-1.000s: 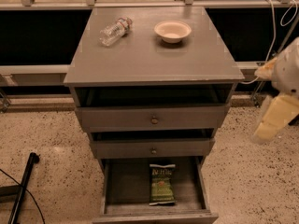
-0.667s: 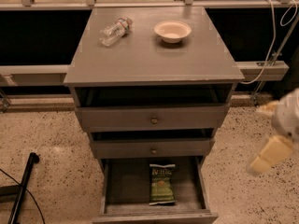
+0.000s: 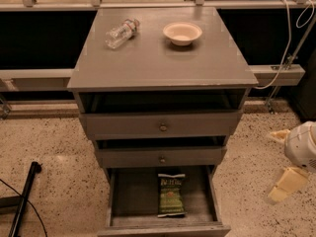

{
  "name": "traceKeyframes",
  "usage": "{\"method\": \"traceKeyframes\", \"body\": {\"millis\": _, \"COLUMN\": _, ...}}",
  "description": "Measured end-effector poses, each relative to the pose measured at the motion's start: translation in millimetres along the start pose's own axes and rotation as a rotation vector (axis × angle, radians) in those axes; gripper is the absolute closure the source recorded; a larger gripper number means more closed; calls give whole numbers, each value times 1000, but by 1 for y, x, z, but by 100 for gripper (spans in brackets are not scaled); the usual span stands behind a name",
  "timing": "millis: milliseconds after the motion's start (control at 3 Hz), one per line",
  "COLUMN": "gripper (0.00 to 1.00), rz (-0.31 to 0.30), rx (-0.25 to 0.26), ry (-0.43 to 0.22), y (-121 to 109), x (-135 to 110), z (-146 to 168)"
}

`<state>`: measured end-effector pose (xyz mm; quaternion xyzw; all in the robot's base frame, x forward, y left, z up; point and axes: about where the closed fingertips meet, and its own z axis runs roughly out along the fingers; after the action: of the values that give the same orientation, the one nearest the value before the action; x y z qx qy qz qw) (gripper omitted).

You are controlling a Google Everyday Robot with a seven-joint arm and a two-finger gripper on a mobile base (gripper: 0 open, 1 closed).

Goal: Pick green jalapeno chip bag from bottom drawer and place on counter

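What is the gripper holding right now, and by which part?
Nothing. The gripper is empty, off to the right of the bottom drawer, where the green jalapeno chip bag lies untouched.

- The green jalapeno chip bag is seen lying flat, right of centre, dark lettered band toward the cabinet.
- The bottom drawer is pulled out; the bag is held on its grey floor.
- The tabletop is grey and slightly glossy.
- The end effector is held low at right, fingers parted, nothing gripped.
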<state>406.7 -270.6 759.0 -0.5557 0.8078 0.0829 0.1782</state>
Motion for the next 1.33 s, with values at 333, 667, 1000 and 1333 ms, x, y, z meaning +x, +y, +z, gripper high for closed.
{"method": "traceKeyframes", "body": {"millis": 333, "gripper": 0, "rz": 54, "rx": -57, "ry": -68, "y": -9, "x": -3, "z": 30}}
{"method": "traceKeyframes", "body": {"millis": 667, "gripper": 0, "rz": 144, "rx": -124, "ry": -282, "y": -21, "x": -21, "z": 93}}
{"method": "traceKeyframes", "body": {"millis": 1000, "gripper": 0, "rz": 370, "rx": -207, "ry": -602, "y": -34, "x": -59, "z": 180}}
{"method": "traceKeyframes", "body": {"millis": 1333, "gripper": 0, "rz": 518, "rx": -293, "ry": -724, "y": -36, "x": -60, "z": 247}}
